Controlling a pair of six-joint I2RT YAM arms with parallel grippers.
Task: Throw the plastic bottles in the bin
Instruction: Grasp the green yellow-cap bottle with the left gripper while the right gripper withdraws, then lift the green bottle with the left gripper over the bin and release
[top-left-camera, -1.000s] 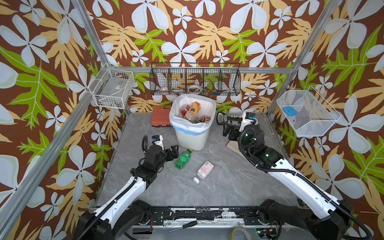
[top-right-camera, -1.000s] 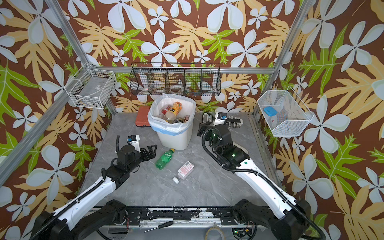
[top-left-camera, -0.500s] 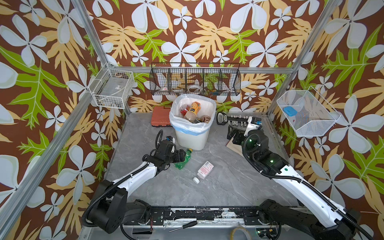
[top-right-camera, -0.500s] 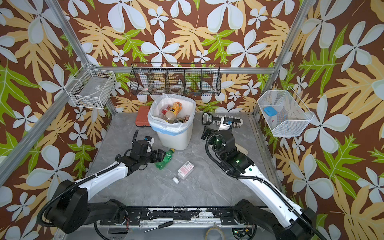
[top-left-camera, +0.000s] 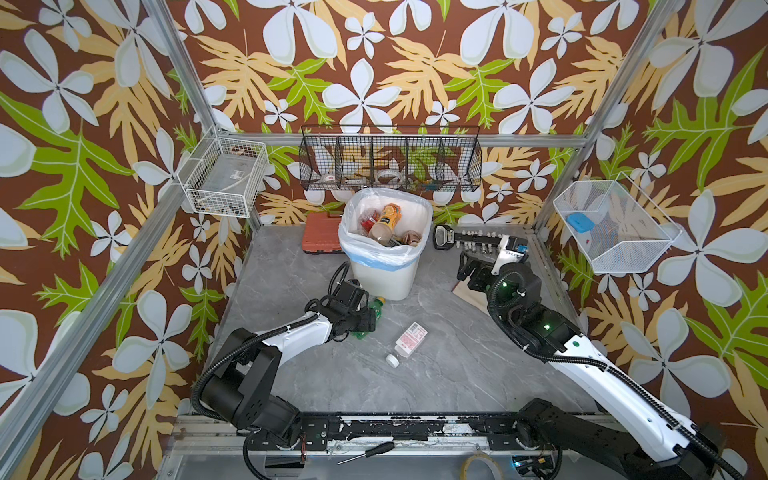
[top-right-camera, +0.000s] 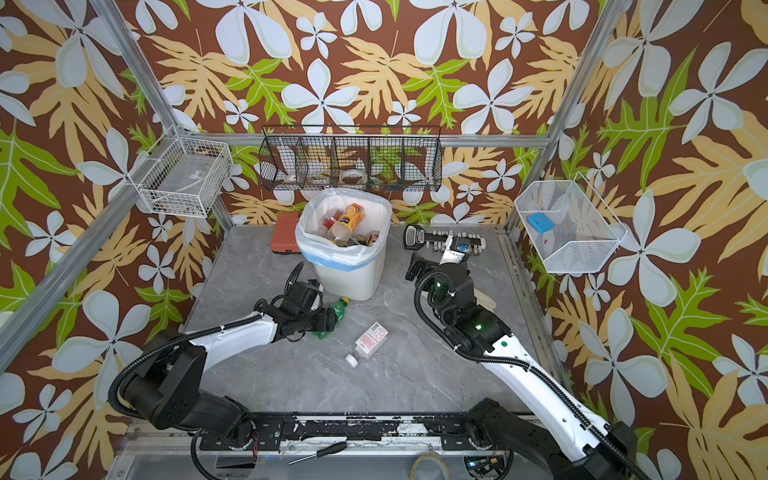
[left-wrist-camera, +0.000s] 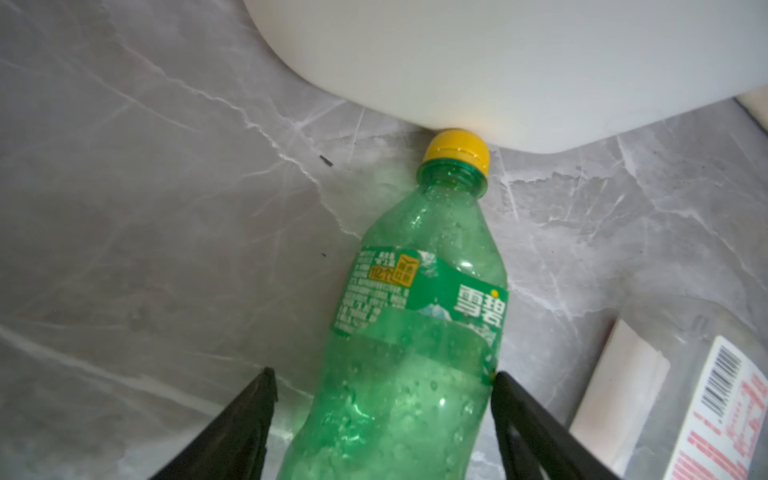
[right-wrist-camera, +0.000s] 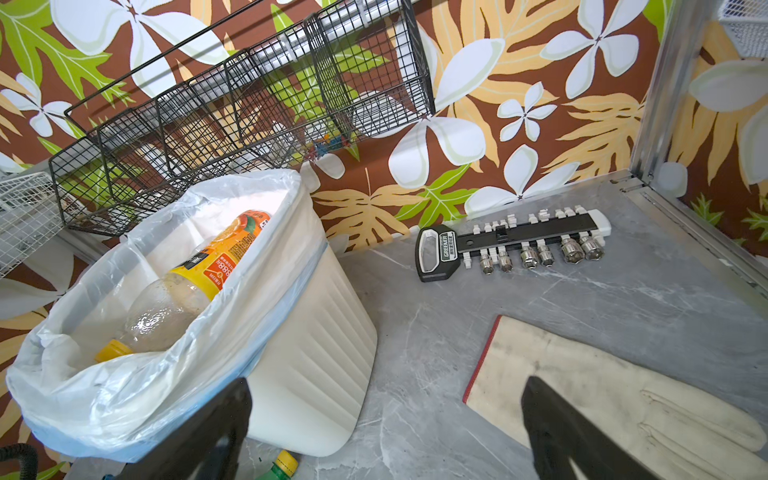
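Both top views show our grey table (top-left-camera: 436, 386) with the bin (top-left-camera: 384, 276) at twelve o'clock, bottles (top-left-camera: 388, 218) piled inside its bag (right-wrist-camera: 124, 374). At the bin's four o'clock our right gripper (right-wrist-camera: 386, 388) hangs with its jaws wide apart and nothing between them, just beside the glove (right-wrist-camera: 602, 399). A socket rail (top-left-camera: 469, 241) lies at the bin's three o'clock. At the bin's six o'clock the green bottle (left-wrist-camera: 415, 332) lies on its side, its yellow cap (left-wrist-camera: 457, 149) against the bin's foot. Our left gripper (left-wrist-camera: 382, 374) straddles its lower body, jaws apart. One finger (left-wrist-camera: 523, 415) touches the plastic and the other shows a gap, so we see no clamp. A pink-labelled bottle (top-left-camera: 411, 340) lies at the green one's four o'clock.
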